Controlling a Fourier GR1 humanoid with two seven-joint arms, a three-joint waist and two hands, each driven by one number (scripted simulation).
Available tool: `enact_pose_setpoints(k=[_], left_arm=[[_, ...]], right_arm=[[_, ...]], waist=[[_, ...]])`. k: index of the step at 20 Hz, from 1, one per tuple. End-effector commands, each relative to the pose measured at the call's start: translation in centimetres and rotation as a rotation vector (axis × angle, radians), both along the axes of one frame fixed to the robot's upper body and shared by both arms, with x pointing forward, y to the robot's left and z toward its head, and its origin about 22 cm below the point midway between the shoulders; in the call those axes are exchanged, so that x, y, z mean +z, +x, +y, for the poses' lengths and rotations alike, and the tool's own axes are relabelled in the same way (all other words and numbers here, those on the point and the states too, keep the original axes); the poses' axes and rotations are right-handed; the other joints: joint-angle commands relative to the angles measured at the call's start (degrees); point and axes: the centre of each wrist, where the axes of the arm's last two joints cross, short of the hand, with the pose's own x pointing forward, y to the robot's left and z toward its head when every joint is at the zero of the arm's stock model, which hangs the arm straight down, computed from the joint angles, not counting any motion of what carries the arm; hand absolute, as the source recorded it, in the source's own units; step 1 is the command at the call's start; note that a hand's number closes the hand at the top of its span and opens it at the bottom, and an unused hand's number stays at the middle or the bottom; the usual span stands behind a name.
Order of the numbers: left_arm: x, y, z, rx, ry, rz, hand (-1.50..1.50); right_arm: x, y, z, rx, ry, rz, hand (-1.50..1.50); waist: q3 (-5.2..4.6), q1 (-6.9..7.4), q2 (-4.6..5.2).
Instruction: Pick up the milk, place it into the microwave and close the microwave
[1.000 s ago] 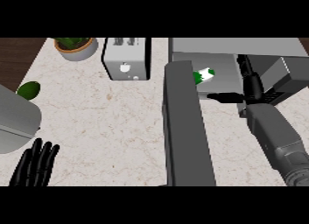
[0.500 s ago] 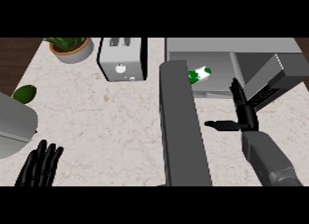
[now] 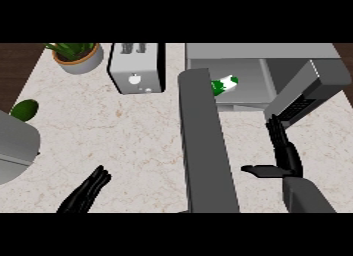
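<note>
Pale speckled stone bench (image 3: 127,135), cream with faint brown veining, taking up most of the head view. Dark wood strip past the far edge, top left and top right.

Far left corner: potted plant (image 3: 77,55), spiky green leaves in a grey pot. Just beside it along the far edge, a silver toaster (image 3: 137,69), slots up, small knob on the front face. Near the left edge, a green rounded thing (image 3: 24,109), partly tucked behind a big grey object (image 3: 8,145) cut off by the frame, so couldn't tell what either was.

Far right corner: grey microwave (image 3: 264,65), cavity exposed. Microwave door (image 3: 206,145) swung wide open, seen edge-on as a long dark grey slab running from the cavity toward the near edge. Milk (image 3: 225,84) sat inside the microwave at the left side of the cavity, white and green, tilted, partly hidden by the door's top end.

Right robot hand (image 3: 282,150) released, straight and pointing toward the microwave, thumb sticking out toward the door, apart from it, holding nothing. Right of the door, near the near-right part of the bench.

Left robot hand (image 3: 87,192) also released, flat and relaxed, resting down by the near edge on the left, well apart from everything.
</note>
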Motion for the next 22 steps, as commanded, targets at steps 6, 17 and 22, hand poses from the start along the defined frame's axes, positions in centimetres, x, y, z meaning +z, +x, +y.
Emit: enact_pose_setpoints(k=[6,17,22], left_arm=[[-0.4,4.0,-1.1,-0.086,0.062,-0.020,1.50],[-0.5,8.2,-5.7,-0.310,0.186,0.047,1.50],[-4.7,10.0,-7.7,-0.456,0.238,0.146,1.50]], right_arm=[[-2.7,-6.5,-0.2,0.031,0.100,-0.060,-1.50],[-0.7,-11.3,-5.7,0.047,0.079,-0.069,-1.50],[-0.4,-14.8,-6.7,0.039,0.091,-0.075,-1.50]], waist=[[-0.05,-0.72,-0.02],[-0.02,-0.95,0.08],[-0.05,-1.48,0.20]])
